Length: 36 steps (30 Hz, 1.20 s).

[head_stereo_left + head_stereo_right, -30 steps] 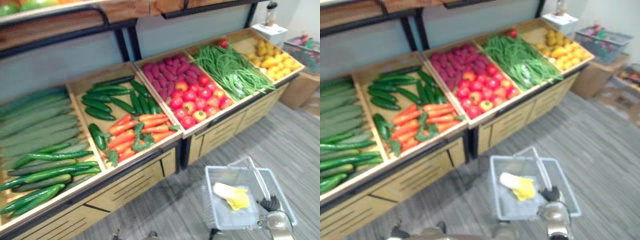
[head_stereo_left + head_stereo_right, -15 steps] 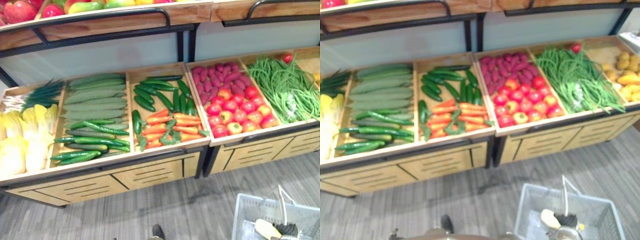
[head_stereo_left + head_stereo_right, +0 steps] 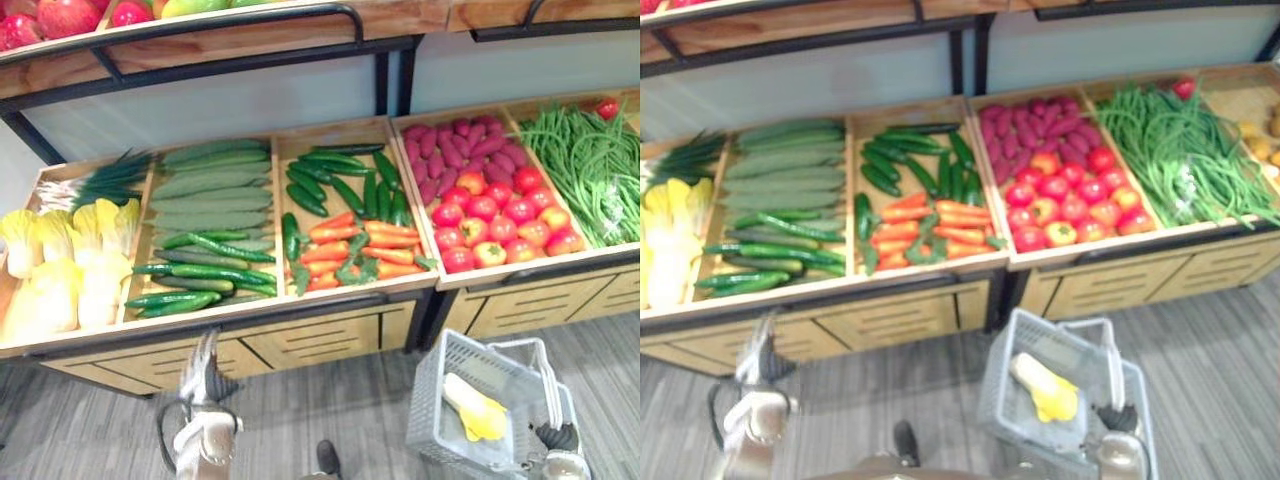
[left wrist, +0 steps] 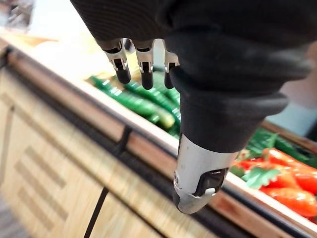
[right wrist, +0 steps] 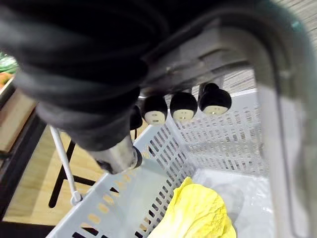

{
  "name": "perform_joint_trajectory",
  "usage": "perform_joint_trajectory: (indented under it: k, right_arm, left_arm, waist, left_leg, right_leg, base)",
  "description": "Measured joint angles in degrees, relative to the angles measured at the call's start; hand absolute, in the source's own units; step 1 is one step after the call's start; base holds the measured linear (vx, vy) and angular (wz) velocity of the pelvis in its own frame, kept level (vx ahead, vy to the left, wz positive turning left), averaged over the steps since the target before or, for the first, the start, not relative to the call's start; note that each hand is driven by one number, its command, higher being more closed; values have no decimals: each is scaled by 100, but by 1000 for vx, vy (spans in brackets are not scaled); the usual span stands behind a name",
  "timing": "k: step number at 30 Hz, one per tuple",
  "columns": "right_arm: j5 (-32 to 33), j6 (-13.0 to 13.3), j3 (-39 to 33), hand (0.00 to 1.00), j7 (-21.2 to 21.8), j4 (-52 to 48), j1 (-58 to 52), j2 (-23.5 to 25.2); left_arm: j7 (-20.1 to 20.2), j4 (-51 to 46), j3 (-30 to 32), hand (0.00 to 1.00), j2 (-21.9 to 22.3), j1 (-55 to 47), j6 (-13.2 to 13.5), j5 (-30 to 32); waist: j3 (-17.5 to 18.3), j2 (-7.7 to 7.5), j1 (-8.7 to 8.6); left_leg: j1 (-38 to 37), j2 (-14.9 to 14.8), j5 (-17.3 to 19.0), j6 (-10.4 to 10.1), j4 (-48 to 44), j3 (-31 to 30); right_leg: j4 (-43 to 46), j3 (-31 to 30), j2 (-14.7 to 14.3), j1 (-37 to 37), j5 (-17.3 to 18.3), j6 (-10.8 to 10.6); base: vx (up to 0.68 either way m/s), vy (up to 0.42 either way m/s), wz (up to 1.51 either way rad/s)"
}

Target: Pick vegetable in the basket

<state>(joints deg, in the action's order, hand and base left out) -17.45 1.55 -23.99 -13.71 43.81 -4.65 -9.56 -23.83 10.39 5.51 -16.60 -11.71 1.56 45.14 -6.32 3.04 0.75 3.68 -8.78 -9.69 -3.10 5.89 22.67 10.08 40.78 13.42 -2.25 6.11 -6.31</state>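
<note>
A grey plastic basket [image 3: 432, 384] hangs low at the right, in front of the display stand. My right hand [image 3: 562, 438] is shut on its handle [image 5: 270, 114], fingers curled round the bar in the right wrist view. A yellow-white cabbage [image 3: 474, 408] lies inside the basket [image 5: 124, 198]. My left hand [image 3: 204, 372] is raised at the lower left with straight fingers and nothing in it, just in front of the stand's edge below the slim green cucumbers [image 3: 200, 275]. In the left wrist view, cucumbers [image 4: 143, 101] and carrots [image 4: 292, 193] lie past the fingertips [image 4: 147, 79].
The sloped wooden stand holds bins of pale cabbages [image 3: 60, 270], long green gourds [image 3: 205, 190], dark cucumbers [image 3: 340, 180] above carrots [image 3: 365, 250], purple sweet potatoes [image 3: 455, 150] above tomatoes [image 3: 500, 220], and green beans [image 3: 590, 170]. An upper shelf with fruit [image 3: 60, 15] overhangs. Grey floor lies in front.
The camera has swung left along the stand, bringing the cabbage bin into view. My left hand has risen into view at the lower left. The basket stays in my right hand.
</note>
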Motion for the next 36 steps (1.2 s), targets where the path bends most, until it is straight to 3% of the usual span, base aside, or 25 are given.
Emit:
perform_joint_trajectory:
  k: [5, 7, 13, 17, 25, 36]
  right_arm:
    - [-2, 192, 261, 100, 47, 2, -57, -259]
    - [-1, 243, 280, 100, 49, 4, -86, -423]
    - [0, 270, 425, 100, 53, -16, -39, -761]
    - [-2, 269, 454, 100, 60, -38, -19, -806]
    - [-8, 246, 479, 100, 117, -532, 58, -812]
    - [-66, 246, 477, 100, 131, -766, 283, -811]
  left_arm:
    - [5, -564, -911, 0, -1413, 384, 664, 754]
    - [49, -570, -1211, 0, -1684, 703, 882, 817]
    - [252, -425, -1770, 0, -2040, 1437, 1134, 976]
    - [418, 439, -2187, 0, -2049, 2065, 1162, 977]
    - [535, 1824, -2182, 0, -1677, 2987, 526, 978]
    - [376, 1878, -1230, 0, -1273, 3469, -243, 963]
  waist:
    - [-16, -28, 61]
    - [-19, -32, 43]
    - [-73, -114, -165]
    - [-98, -120, -251]
    - [-174, -136, -402]
    - [-390, -86, -384]
  left_leg:
    - [-25, -54, 47, -41, 1, 224]
    - [-18, -58, 43, -36, 1, 315]
    - [11, -103, 48, -44, 1, 559]
    - [-15, -134, 41, -38, 3, 720]
    - [189, -172, 16, -20, 1, 1028]
    - [336, -164, 9, -14, 0, 1080]
  right_leg:
    - [91, -343, -23, 167, -3, 3]
    - [151, -496, -37, 271, -4, 5]
    - [205, -1046, -107, 528, -7, 13]
    - [207, -1238, -148, 652, -24, 40]
    - [213, -1594, -198, 1092, -127, 132]
    - [221, -1644, -231, 1280, -154, 148]
  base:
    - [16, -12, -21]
    - [16, -14, -25]
    - [-4, -13, -23]
    - [0, -29, -23]
    - [-2, -34, -20]
    - [-8, -24, -2]
